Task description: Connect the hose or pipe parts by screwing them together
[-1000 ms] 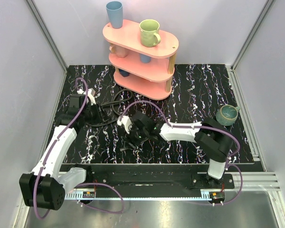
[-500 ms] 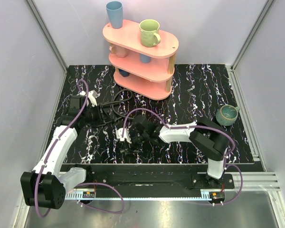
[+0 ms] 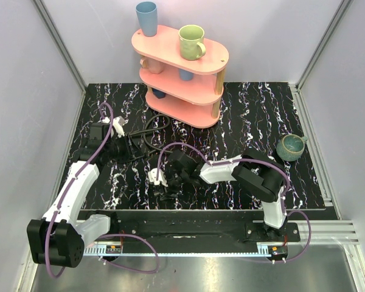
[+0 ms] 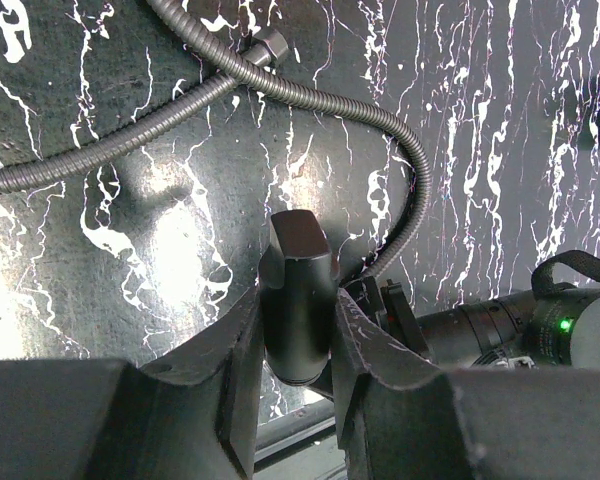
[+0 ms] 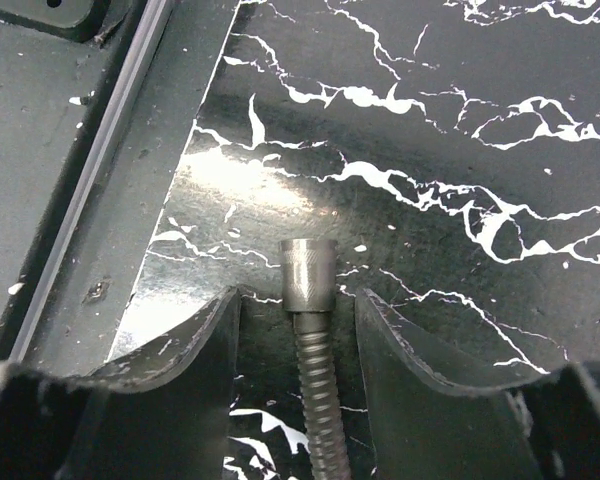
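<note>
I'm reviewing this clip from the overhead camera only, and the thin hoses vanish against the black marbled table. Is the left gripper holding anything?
Observer: Yes. The left wrist camera shows the left gripper shut on a smooth dark cylindrical fitting, with a curved ribbed hose running past it.
Operator: And the other arm?
Observer: Its wrist camera shows the right gripper open around a knurled silver end nut on a straight ribbed hose, with a gap on each side.
Operator: Any other loose end?
Observer: The left wrist camera shows a hexagonal nut capping another hose length, beyond the fitting.
</note>
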`<act>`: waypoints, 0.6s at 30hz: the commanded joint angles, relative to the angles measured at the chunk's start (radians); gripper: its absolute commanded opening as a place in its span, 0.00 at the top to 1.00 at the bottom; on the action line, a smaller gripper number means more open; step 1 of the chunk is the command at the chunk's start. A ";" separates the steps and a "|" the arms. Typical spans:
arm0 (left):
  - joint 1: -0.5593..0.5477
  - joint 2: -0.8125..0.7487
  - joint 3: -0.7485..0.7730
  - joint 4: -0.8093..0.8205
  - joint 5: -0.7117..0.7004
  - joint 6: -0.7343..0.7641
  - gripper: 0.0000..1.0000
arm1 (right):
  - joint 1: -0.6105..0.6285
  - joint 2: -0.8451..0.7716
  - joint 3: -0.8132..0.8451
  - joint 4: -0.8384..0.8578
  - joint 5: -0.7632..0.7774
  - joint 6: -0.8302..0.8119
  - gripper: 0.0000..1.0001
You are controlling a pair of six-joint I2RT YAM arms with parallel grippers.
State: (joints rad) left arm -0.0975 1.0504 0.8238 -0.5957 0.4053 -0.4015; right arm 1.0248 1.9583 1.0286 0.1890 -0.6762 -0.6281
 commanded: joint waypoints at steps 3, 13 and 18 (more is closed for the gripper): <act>0.007 0.003 0.001 0.063 0.035 -0.016 1.00 | 0.012 0.031 0.042 0.066 -0.008 -0.039 0.48; 0.013 0.019 0.003 0.066 0.046 -0.014 1.00 | 0.021 0.044 0.030 0.115 0.007 -0.045 0.59; 0.013 0.008 -0.002 0.066 0.035 -0.016 1.00 | 0.021 0.044 0.007 0.160 0.007 -0.027 0.85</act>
State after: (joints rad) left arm -0.0914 1.0748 0.8238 -0.5819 0.4160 -0.4042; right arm 1.0363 1.9907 1.0401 0.2710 -0.6739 -0.6567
